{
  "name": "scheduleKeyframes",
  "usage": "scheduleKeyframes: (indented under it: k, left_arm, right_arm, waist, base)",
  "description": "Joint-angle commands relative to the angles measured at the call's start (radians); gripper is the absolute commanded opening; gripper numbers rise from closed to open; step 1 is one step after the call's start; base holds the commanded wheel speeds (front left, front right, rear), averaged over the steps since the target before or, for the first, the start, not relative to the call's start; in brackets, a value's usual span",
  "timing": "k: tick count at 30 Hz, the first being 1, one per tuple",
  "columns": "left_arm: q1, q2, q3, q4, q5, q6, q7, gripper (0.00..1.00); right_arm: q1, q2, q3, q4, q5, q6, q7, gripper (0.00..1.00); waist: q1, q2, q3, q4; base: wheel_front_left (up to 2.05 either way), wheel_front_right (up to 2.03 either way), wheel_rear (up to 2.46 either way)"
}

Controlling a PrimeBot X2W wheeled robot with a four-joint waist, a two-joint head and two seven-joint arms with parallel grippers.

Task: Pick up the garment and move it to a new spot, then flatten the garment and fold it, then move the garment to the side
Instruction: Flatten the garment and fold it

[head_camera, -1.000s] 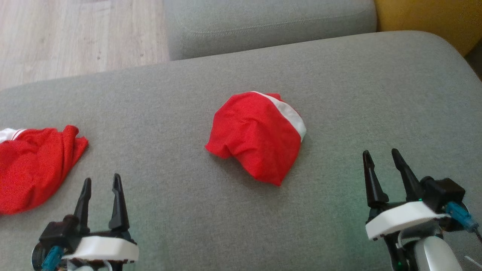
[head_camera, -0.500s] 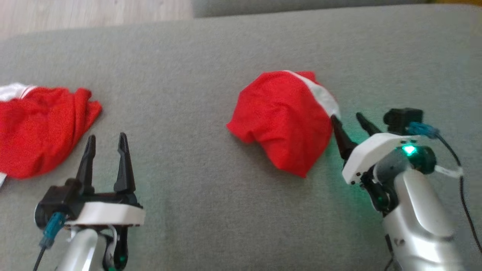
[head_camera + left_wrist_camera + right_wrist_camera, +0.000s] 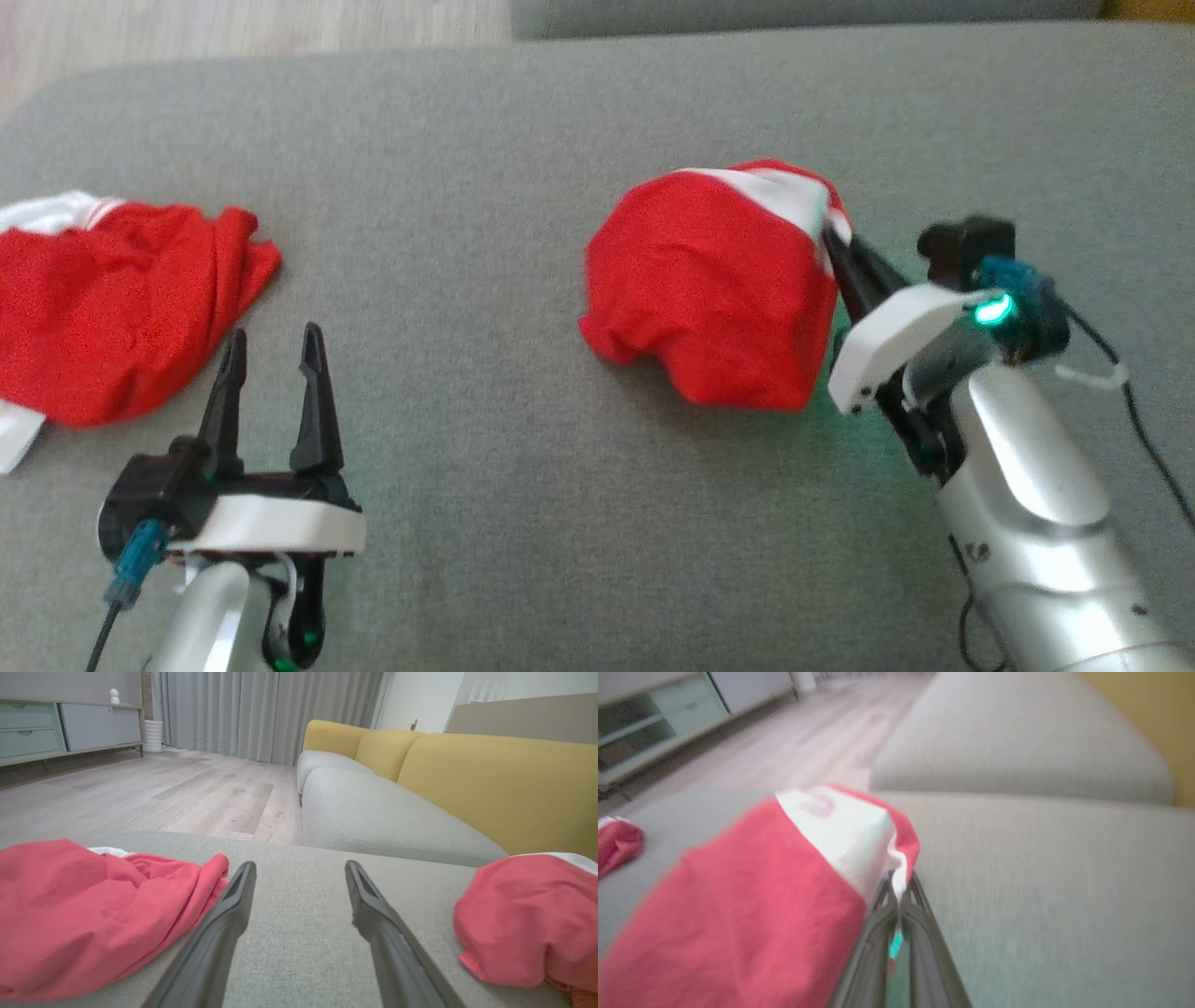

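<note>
A crumpled red garment (image 3: 714, 289) with a white band lies in a heap on the grey sofa cushion (image 3: 523, 159), right of centre. My right gripper (image 3: 834, 243) is shut on its right edge, at the white band. The right wrist view shows that garment (image 3: 752, 914) with the two fingers pressed together on the cloth's white hem. My left gripper (image 3: 273, 350) stands open at the lower left, nothing between its fingers. In the left wrist view the left gripper (image 3: 299, 872) points across bare cushion, the garment (image 3: 528, 919) at its right.
Another red garment (image 3: 112, 308) with white trim lies crumpled at the cushion's left edge, just beyond my left gripper. Wooden floor (image 3: 233, 28) lies past the cushion's far edge. A second grey seat (image 3: 373, 816) with yellow backrest (image 3: 490, 774) stands beyond.
My right gripper has reached forward and left to the garment's right edge and shut on the white band. The head camera has shifted; the left gripper holds its pose.
</note>
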Motion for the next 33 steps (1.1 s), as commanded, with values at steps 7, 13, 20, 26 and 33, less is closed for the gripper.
scheduleKeyframes:
  k: [7,13,20,26,33]
  left_arm:
    - [0.028,0.0,0.063,-0.024,0.017,-0.008,-0.009,1.0]
    - [0.042,-0.007,0.073,-0.035,0.026,-0.011,-0.009,1.0]
    - [0.055,-0.012,0.082,-0.047,0.035,-0.013,-0.009,1.0]
    - [0.057,-0.012,0.08,-0.047,0.038,-0.018,-0.01,1.0]
    - [0.039,-0.009,0.083,-0.039,0.042,-0.026,-0.01,1.0]
  right_arm:
    - [-0.121,-0.053,0.182,-0.346,0.017,-0.001,0.04,0.0]
    - [-0.264,-0.071,0.309,-0.501,0.08,-0.001,0.063,0.0]
    - [-0.168,-0.093,0.174,-0.569,0.059,-0.001,0.085,0.0]
    - [0.073,-0.109,0.011,-0.565,0.003,-0.001,0.113,0.0]
    - [0.31,-0.054,-0.218,-0.421,-0.129,-0.001,0.127,1.0]
  waist:
    - [-0.0001,0.0,-0.11,-0.042]
    - [-0.0001,0.0,-0.123,-0.046]
    - [-0.0001,0.0,-0.117,-0.039]
    - [-0.0001,0.0,-0.102,-0.043]
    - [-0.0001,0.0,-0.092,-0.057]
  base:
    - [0.0,0.0,0.0]
    - [0.0,0.0,0.0]
    - [0.0,0.0,0.0]
    - [0.0,0.0,0.0]
    - [0.0,0.0,0.0]
